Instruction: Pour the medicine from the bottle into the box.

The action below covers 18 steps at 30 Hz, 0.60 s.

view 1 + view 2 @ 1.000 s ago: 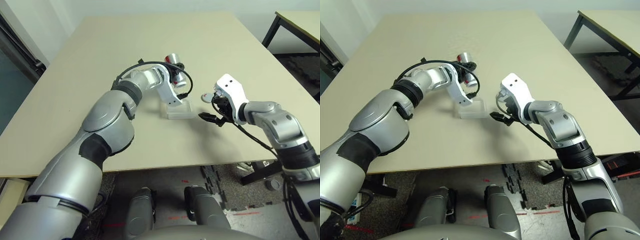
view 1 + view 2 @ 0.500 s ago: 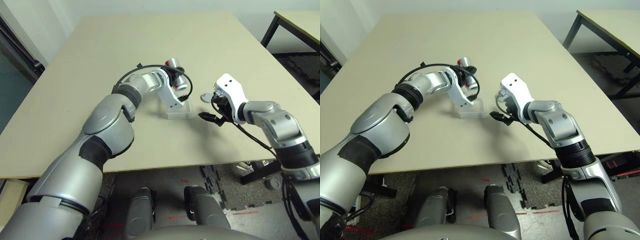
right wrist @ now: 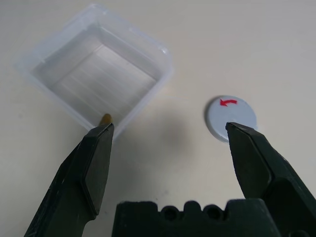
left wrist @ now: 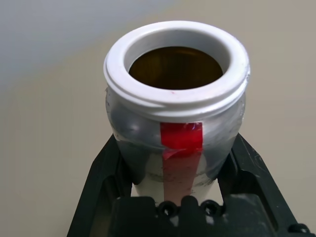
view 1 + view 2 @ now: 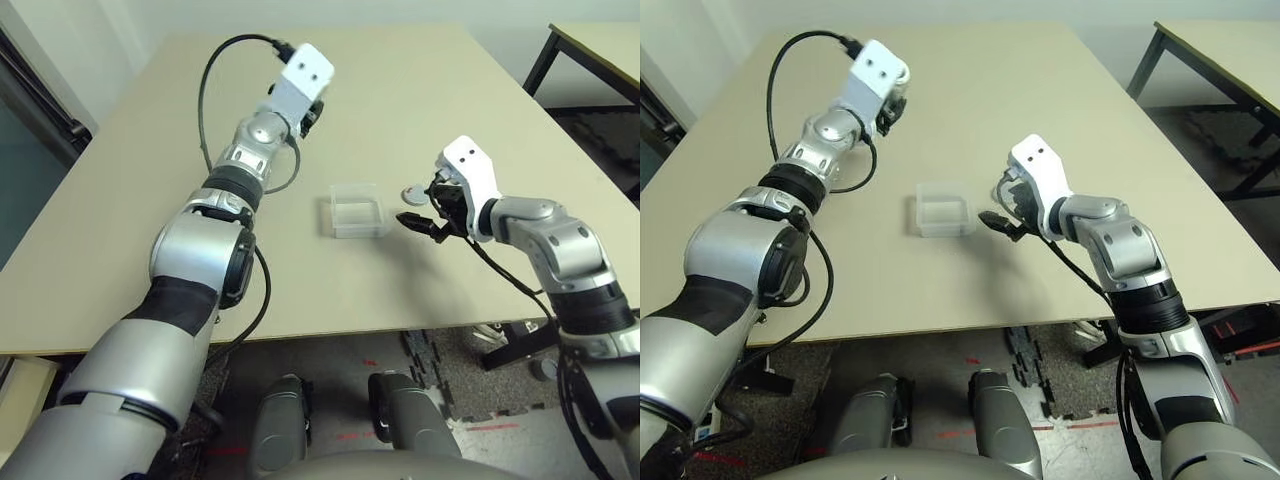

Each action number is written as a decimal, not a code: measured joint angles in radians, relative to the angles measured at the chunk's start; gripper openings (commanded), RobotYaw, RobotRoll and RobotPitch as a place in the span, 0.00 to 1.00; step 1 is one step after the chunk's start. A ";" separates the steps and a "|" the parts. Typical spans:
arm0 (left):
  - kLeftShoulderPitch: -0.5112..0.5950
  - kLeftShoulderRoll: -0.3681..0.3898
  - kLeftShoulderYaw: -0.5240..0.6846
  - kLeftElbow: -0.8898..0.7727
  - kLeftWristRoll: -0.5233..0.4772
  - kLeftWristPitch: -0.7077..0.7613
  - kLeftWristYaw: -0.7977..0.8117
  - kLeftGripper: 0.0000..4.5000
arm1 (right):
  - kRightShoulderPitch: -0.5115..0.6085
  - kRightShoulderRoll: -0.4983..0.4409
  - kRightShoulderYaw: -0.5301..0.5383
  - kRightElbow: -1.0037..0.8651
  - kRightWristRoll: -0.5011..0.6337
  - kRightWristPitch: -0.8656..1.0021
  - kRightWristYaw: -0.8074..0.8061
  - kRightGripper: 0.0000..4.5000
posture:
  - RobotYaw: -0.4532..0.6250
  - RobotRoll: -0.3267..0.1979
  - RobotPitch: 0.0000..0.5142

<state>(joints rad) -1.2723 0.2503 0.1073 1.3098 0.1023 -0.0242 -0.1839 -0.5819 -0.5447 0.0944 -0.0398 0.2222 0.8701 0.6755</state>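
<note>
Well, my left gripper (image 4: 178,192) is closed on the bottle (image 4: 180,128), away from the box (image 3: 98,74). A little brown thing (medicine, I think!) is in there, so pouring looks done. My right gripper (image 3: 170,148) is wide open, empty.

Compared with 1 second ago, I am now holding my left gripper (image 5: 312,118) and its 1 bottle (image 4: 180,113) farther from the box (image 5: 357,212), toward the table's (image 5: 300,290) far side.

Round cap (image 3: 229,118) with red arrow (image 3: 228,102) on beige table (image 5: 300,290); second table (image 5: 605,45).
</note>
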 measured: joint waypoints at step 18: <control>0.211 -0.010 0.053 -0.074 -0.083 0.052 0.059 0.55 | 0.026 -0.032 0.011 -0.053 0.040 0.045 0.060 1.00 | 0.46 0.62 0.18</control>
<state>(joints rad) -1.0616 0.2402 0.1605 1.2357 0.0191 0.0281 -0.1245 -0.5554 -0.5768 0.1049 -0.0929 0.2626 0.9155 0.7356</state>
